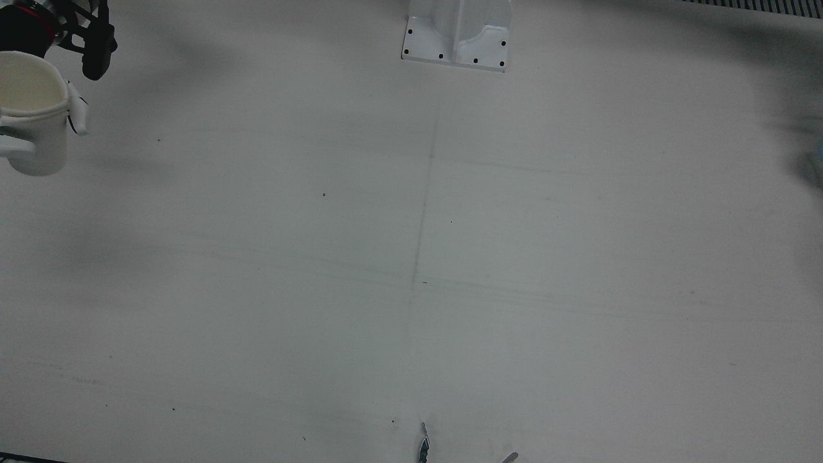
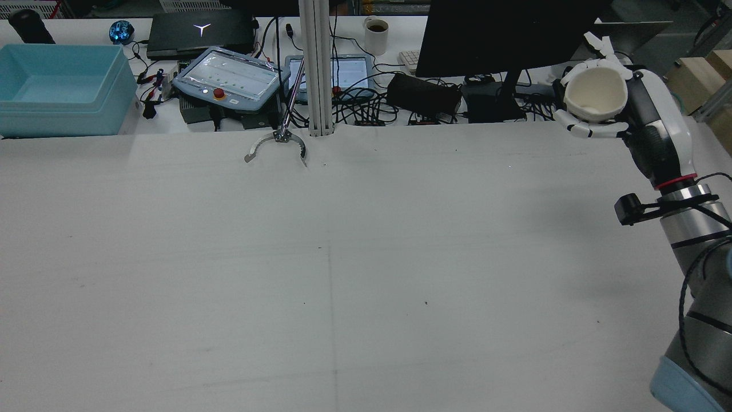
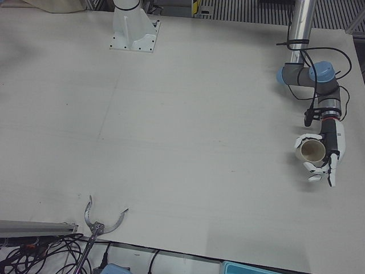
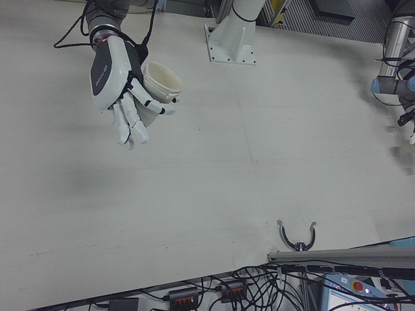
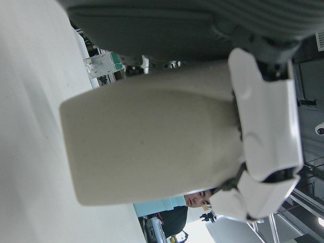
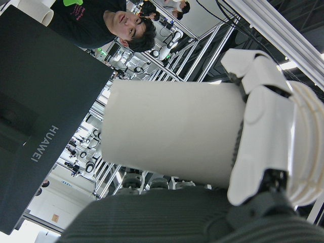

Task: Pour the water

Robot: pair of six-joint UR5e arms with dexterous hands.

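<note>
The left hand [image 3: 325, 154] is holding a cream cup [image 3: 312, 150] over the table top. The fingers [image 3: 312, 176] are curling round it from both sides, so the cup is sitting right between them, against the palm. It's about upright, with the mouth facing the left-front camera. The inside is looking brownish and dark, and I honestly cannot tell if there's any water in there. In the left hand view the cup wall is filling most of the picture, with white fingers pressing on it near the rim end.

The right hand [image 4: 120, 84] is gripping a second, whiter cup [image 4: 162, 79], held up off the table. A couple of fingers [image 4: 155, 103] are wrapping under it while the others are sticking out straight ahead, not touching it. In the rear view this cup is tilting with its mouth toward the camera, fingers above and below it. The inside is just showing pale, so again I cannot tell about water. The front view is cutting this cup off at the edge, and the left hand there is only a blur.

Behind the table, a mug [image 2: 376, 34] is holding something dark.
</note>
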